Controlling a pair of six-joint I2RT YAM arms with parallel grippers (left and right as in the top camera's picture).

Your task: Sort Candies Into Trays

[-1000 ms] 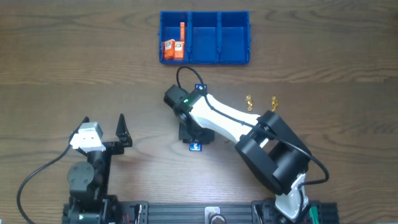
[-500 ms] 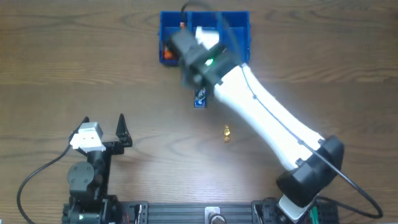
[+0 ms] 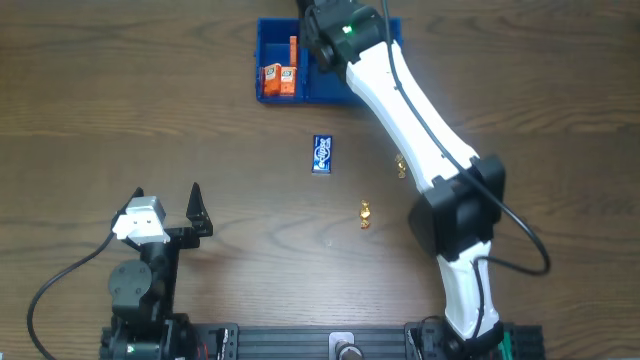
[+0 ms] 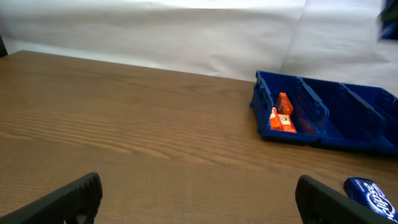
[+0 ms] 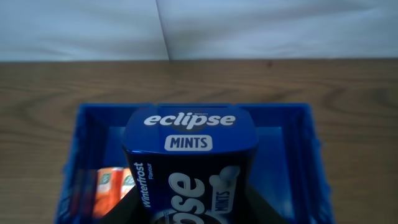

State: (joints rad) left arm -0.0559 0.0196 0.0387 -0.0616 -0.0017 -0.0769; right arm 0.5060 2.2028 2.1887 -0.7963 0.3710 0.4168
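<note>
Tray (image 3: 378, 65) sits by the table's far edge in the top view, with the right pincer (image 3: 318, 22) above it. A second mint box (image 3: 322, 154) lies mid-table, long axis toward that edge.

Left wrist view: the left pincer (image 4: 199, 205) is spread and empty.

Right wrist view: the right pincer pinches a mint box (image 5: 189, 149) by its long sides over the tray, long axis pointing away from the wrist. It is probably light, rigid and slick.

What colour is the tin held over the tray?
Dark blue tin, white lettering; clearest in right wrist view.
</note>
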